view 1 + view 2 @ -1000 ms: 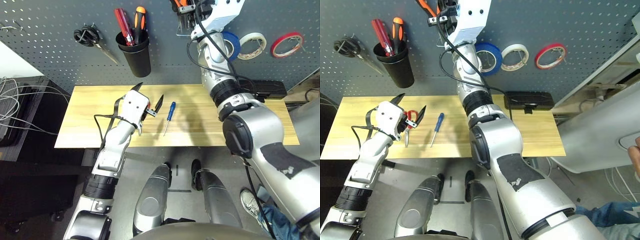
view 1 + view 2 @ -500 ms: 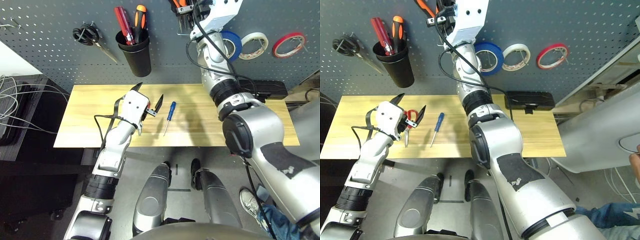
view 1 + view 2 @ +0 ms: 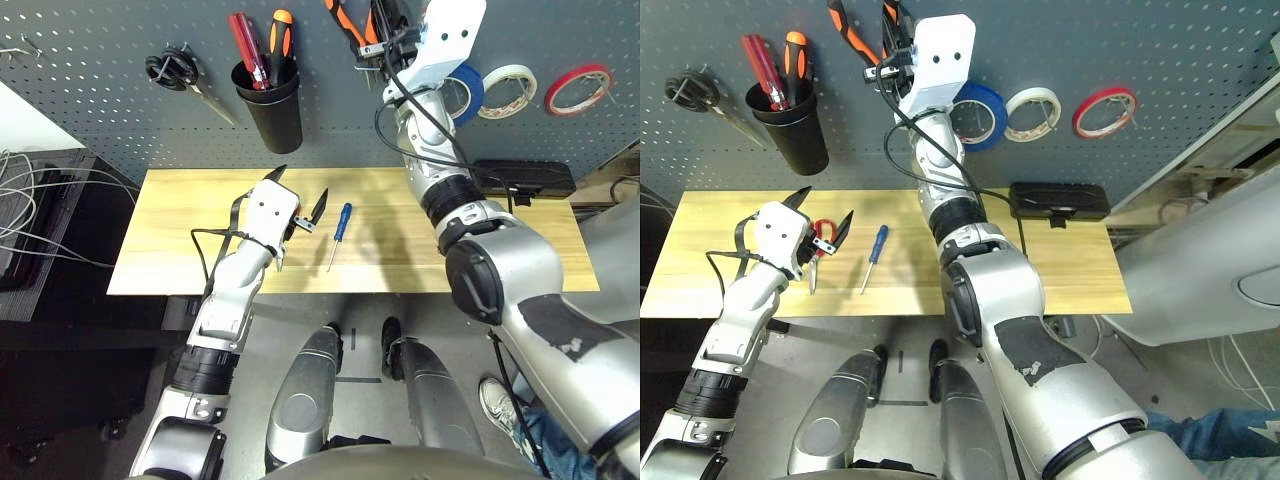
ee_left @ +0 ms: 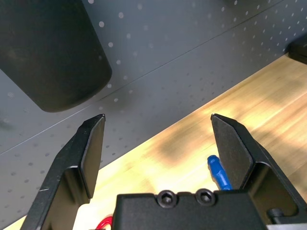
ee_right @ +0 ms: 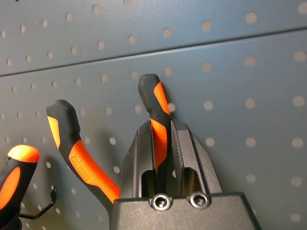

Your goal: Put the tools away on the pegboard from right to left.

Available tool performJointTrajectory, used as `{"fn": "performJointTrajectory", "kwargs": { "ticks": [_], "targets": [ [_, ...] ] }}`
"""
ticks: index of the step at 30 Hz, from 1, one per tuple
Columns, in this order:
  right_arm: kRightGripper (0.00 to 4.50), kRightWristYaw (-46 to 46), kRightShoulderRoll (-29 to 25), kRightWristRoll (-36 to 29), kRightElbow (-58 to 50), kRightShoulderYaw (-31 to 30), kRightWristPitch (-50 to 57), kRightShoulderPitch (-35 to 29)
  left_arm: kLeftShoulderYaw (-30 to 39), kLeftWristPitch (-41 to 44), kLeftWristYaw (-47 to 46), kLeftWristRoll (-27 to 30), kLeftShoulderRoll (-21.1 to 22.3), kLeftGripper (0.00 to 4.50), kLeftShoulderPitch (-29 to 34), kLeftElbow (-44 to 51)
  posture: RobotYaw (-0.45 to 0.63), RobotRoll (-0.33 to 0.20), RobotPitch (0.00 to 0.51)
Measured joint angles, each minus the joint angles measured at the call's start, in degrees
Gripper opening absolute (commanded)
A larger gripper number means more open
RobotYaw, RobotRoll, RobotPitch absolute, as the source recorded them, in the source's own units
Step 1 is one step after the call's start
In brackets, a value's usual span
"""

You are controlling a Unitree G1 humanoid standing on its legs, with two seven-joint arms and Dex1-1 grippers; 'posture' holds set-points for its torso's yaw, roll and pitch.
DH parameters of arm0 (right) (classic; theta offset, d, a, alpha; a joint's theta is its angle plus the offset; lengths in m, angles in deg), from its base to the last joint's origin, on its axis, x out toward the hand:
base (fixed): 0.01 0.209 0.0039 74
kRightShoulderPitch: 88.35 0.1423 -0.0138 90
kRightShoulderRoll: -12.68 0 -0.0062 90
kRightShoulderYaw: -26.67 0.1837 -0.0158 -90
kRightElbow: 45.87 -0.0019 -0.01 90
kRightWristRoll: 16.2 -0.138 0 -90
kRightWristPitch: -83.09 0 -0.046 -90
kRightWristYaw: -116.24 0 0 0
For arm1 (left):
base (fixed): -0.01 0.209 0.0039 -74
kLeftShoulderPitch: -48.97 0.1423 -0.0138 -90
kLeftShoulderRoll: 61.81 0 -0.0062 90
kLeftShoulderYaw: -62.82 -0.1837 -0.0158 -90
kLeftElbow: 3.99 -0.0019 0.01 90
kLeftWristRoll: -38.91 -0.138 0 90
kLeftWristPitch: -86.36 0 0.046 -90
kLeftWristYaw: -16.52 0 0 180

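Against the pegboard [image 3: 100,60], the right gripper [image 5: 160,143] is clenched on one handle of the pliers [image 5: 81,158] just left of the blue tape roll [image 3: 466,88], so hanging them comes next, while the left gripper [image 4: 158,139] waits released near the screwdriver [image 3: 340,228].

A light wooden table [image 3: 520,250] stands over grey floor [image 3: 360,350], with loose cables [image 3: 40,215] at the left.
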Motion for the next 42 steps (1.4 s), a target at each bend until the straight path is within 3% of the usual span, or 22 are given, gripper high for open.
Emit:
{"fn": "performJointTrajectory", "kwargs": {
  "ticks": [2,9,14,20,26,36,42],
  "targets": [
    [0.27,-0.2,0.3,0.0,-0.3,0.1,0.3,-0.2,0.0,-0.1,0.2,0.0,0.1,4.5,-0.3,-0.3,0.28,0.0,0.307],
    [2.69,0.4,0.6,-1.2,-3.4,0.4,0.9,-2.2,0.0,-1.0,0.6,0.0,0.3,4.5,-1.5,-2.2,0.27,0.0,0.29],
    [4.38,3.2,0.6,-3.1,-11.0,0.3,1.5,-8.1,0.0,-2.1,1.1,0.1,0.5,4.5,-2.3,-3.4,0.26,0.0,0.281],
    [4.48,7.1,0.1,-4.4,-30.6,-3.0,8.9,-23.3,0.0,-3.1,2.4,0.3,0.8,4.5,-3.8,-5.6,0.23,0.0,0.272],
    [4.48,10.4,-2.1,-5.1,-46.8,-6.8,18.6,-34.6,-0.3,-4.3,4.3,0.5,0.7,4.5,-5.6,-8.5,0.19,0.0,0.263],
    [4.48,18.3,-7.7,-7.5,-52.4,-9.3,32.2,-42.2,-2.8,-4.6,8.6,0.5,0.1,4.5,-8.3,-15.0,0.16,0.0,0.264],
    [4.48,19.6,-9.9,-7.5,-52.6,-9.8,41.2,-43.4,-4.8,-0.5,10.5,-0.2,-0.2,4.5,-8.9,-17.2,0.17,0.0,0.277]
  ]
}}
